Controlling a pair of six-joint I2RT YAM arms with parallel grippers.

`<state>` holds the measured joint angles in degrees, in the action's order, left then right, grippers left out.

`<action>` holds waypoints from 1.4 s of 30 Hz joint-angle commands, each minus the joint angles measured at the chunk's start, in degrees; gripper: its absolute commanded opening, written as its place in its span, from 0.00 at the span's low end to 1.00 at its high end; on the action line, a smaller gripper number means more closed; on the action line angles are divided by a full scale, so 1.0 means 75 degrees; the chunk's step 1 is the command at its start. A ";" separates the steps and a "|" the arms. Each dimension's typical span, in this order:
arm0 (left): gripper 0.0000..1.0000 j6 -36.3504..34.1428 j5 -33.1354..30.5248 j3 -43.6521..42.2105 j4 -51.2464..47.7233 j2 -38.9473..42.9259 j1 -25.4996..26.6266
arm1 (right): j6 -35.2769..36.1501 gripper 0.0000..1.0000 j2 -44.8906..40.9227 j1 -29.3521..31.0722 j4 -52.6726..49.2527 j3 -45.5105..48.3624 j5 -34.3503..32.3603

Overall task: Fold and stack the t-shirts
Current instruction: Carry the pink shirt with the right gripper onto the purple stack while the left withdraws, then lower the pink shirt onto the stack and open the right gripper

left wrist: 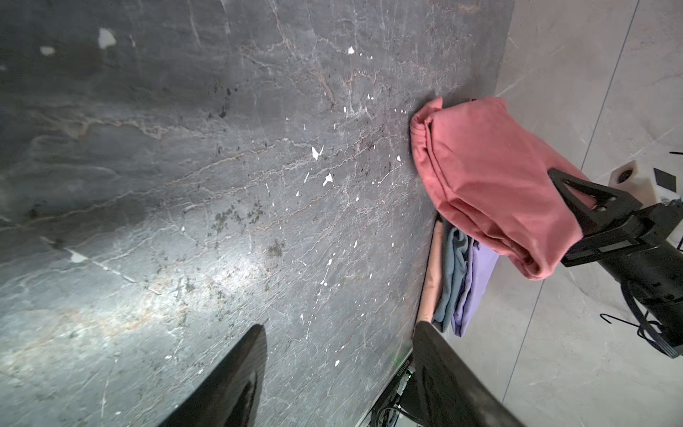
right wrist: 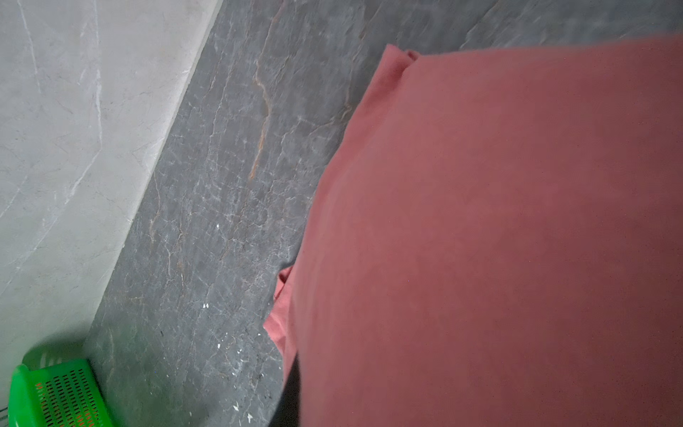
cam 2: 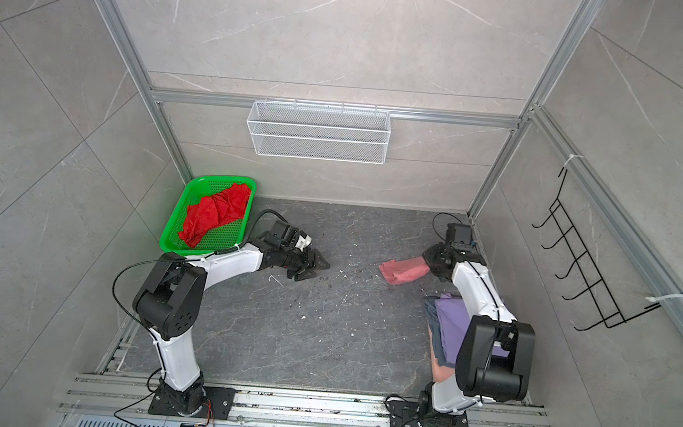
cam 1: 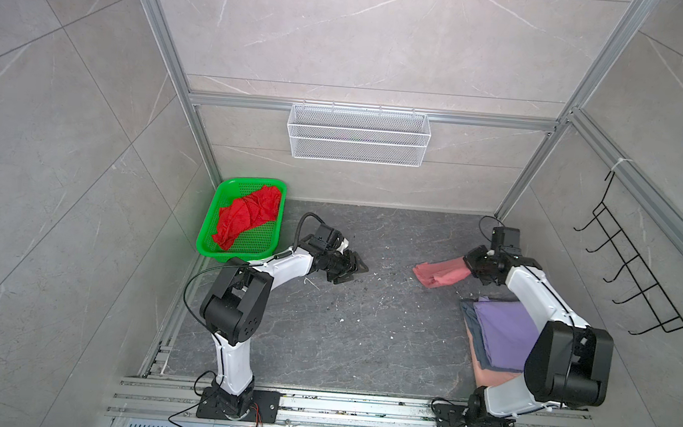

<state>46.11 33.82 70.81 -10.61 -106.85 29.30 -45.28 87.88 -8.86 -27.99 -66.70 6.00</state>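
The folded salmon-pink fabric t-shirt (cam 1: 439, 274) hangs right of centre in both top views, one end clamped in the right gripper (cam 1: 473, 268), the other drooping over the grey stone tabletop (cam 1: 364, 329). At lower right, a lavender t-shirt (cam 1: 501, 331) tops a grey-blue t-shirt (cam 1: 469, 316) and a peach t-shirt (cam 1: 493, 376). Left of centre, the left gripper (cam 1: 354, 274) is spread apart, empty. A bright red t-shirt (cam 1: 248, 215) lies in the green perforated plastic basket (cam 1: 224, 255), upper left.
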 commanded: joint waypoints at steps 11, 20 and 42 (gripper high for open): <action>0.66 0.0219 0.0728 -0.0018 0.1050 -0.0250 0.0002 | 0.2518 0.00 -0.0799 -0.1889 -0.2733 -0.1828 0.1488; 0.66 0.0302 0.0825 -0.0077 0.1234 -0.0341 -0.0004 | 0.3331 0.00 -0.1460 -0.2455 -0.3702 -0.2099 0.1072; 0.66 0.0079 0.1258 0.0505 0.1018 -0.0840 -0.0004 | 0.2841 0.58 -0.2626 -0.3774 -0.3362 0.1262 -0.1137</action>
<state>47.79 41.15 72.49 -2.96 -112.90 29.30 -22.35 68.75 -36.60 -51.77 -58.61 2.63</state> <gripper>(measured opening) 0.656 0.524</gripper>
